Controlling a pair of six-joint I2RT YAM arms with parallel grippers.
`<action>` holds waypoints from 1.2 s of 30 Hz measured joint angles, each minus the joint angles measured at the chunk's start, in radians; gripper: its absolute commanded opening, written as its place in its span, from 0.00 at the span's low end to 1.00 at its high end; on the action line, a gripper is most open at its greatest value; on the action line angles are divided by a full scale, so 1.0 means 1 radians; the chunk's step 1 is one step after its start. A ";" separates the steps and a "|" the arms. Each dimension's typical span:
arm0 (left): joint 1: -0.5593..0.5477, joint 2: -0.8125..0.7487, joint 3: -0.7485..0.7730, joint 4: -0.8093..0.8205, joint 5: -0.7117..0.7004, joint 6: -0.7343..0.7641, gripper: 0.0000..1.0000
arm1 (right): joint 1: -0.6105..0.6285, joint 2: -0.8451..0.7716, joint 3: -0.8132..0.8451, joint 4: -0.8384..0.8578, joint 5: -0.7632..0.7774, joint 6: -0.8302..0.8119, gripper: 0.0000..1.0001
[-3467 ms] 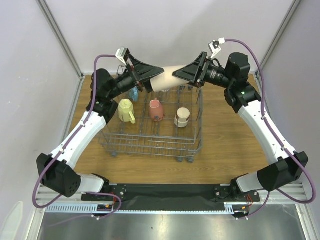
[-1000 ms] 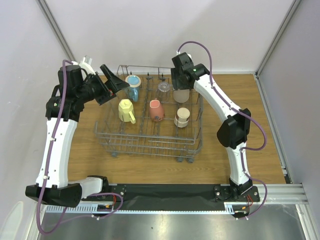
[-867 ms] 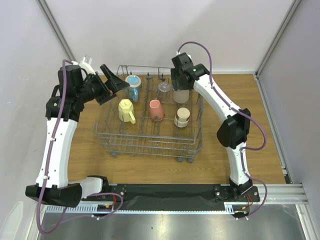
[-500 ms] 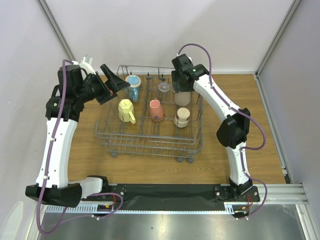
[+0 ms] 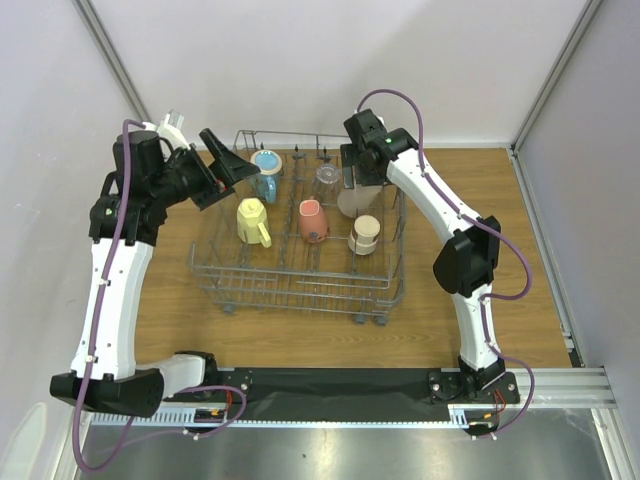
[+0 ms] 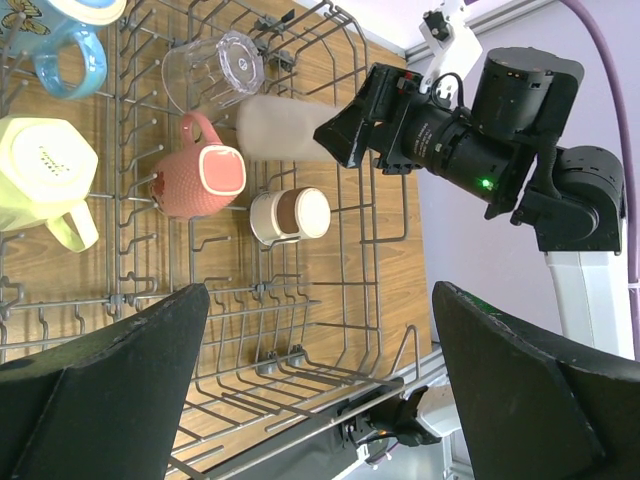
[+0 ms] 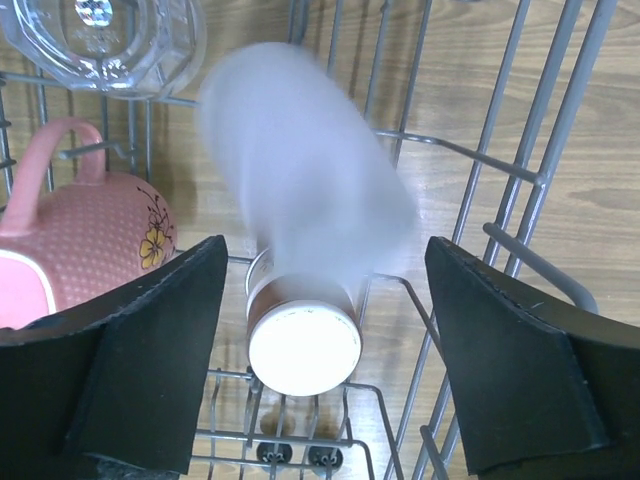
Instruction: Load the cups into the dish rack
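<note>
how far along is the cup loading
Done: the blue, yellow, pink, glass and cream-and-brown cups sit in the rack.
In hand: the beige cup shows as a blur inside the open right claw, touching neither finger, apparently dropping into the rack.
To do: no cup shows outside the rack, so likely only that one has to settle. The left claw is open and empty.

Your tally, top view: one blue mug, one pale yellow mug, one salmon pink mug, one clear glass, one beige cup, blurred, one cream-and-brown cup. Six in all, three with handles, three without. One grey wire dish rack. Two robot arms: left arm, right arm.
</note>
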 measured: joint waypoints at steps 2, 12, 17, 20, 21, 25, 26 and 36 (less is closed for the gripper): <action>0.000 -0.002 0.000 0.000 0.001 0.000 1.00 | 0.000 0.000 0.000 -0.007 -0.001 0.000 0.89; 0.000 -0.007 -0.004 0.000 0.013 0.000 1.00 | 0.003 0.000 0.000 -0.013 -0.003 -0.001 0.92; 0.000 -0.024 -0.018 0.000 0.018 -0.003 1.00 | 0.013 0.000 0.000 -0.014 -0.003 -0.001 0.93; 0.000 -0.033 -0.031 0.001 0.021 -0.009 1.00 | 0.023 0.000 0.001 -0.023 -0.003 -0.001 0.93; 0.000 -0.035 -0.037 0.002 0.023 -0.011 1.00 | 0.026 0.000 0.002 -0.026 -0.003 -0.001 0.94; 0.000 -0.040 -0.058 0.002 0.029 -0.019 1.00 | 0.034 0.000 0.002 -0.034 -0.004 -0.001 0.94; 0.000 -0.041 -0.062 0.003 0.029 -0.020 1.00 | 0.037 0.000 0.002 -0.035 -0.004 -0.001 0.94; 0.003 -0.082 -0.180 0.088 0.152 -0.066 1.00 | 0.052 -0.062 -0.027 -0.032 -0.033 0.000 0.98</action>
